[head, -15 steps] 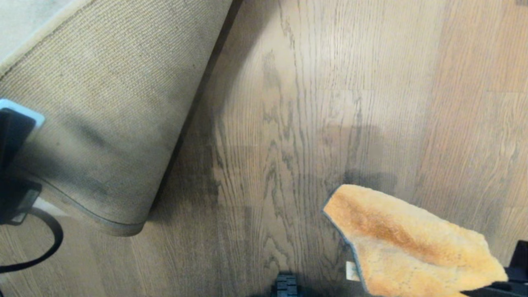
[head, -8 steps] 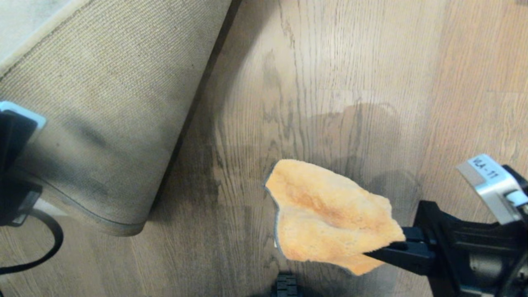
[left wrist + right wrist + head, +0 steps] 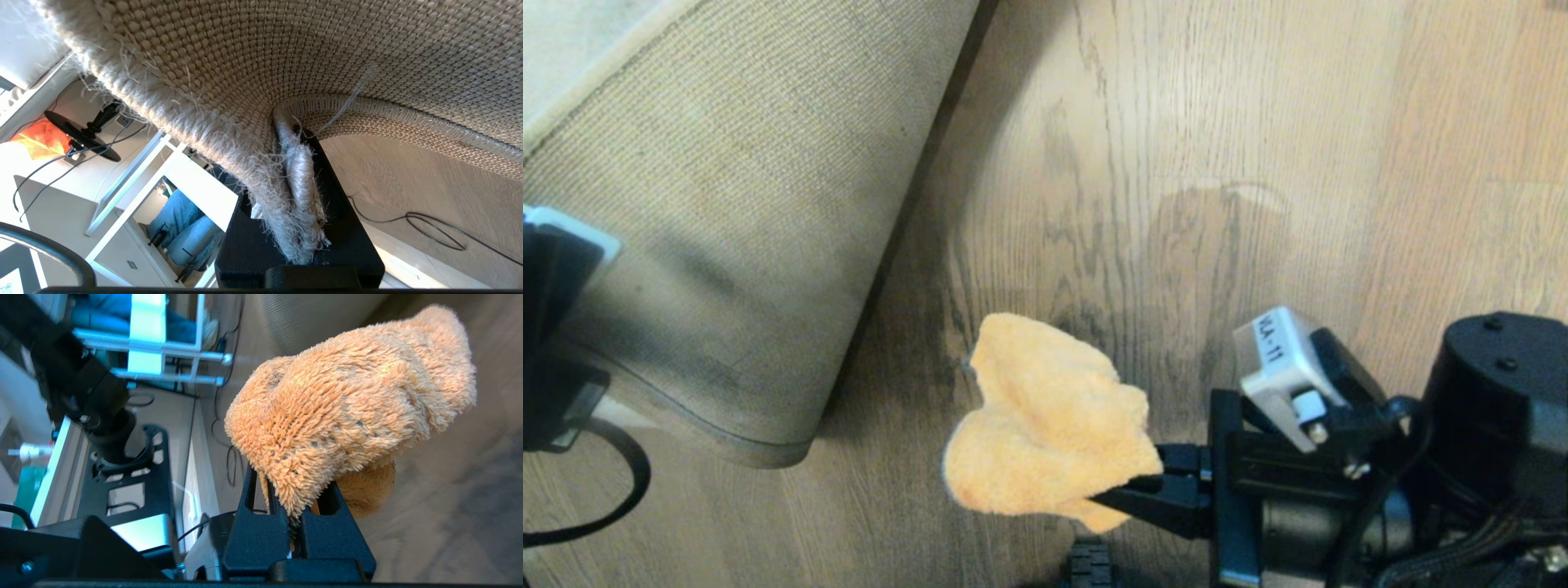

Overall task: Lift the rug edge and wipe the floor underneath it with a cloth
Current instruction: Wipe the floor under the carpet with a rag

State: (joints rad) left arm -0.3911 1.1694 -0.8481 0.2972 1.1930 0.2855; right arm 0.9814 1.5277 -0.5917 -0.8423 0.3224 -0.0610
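Note:
The rug is folded back at the left, its woven tan backing point(image 3: 727, 204) facing up and the rug edge point(image 3: 711, 431) curving above the floor point(image 3: 1176, 147). My left gripper point(image 3: 286, 171) is shut on the frayed rug edge point(image 3: 300, 183) and holds it lifted; only its black body point(image 3: 547, 327) shows at the head view's left border. My right gripper point(image 3: 1143, 490) is shut on the orange cloth point(image 3: 1045, 433), which hangs bunched well above the bare planks, right of the fold. From the right wrist, the cloth point(image 3: 347, 396) bulges out of the closed right gripper point(image 3: 296, 498).
A black cable point(image 3: 621, 490) loops on the floor below the fold. A black part of my base point(image 3: 1088, 567) pokes in at the bottom edge. A white frame point(image 3: 135, 171) and a seated person's blue-clad legs point(image 3: 179, 228) lie behind the left arm.
My right arm has swung in from the lower right toward the left, carrying the cloth closer to the folded rug; the cloth has bunched up. The left gripper and rug have stayed still.

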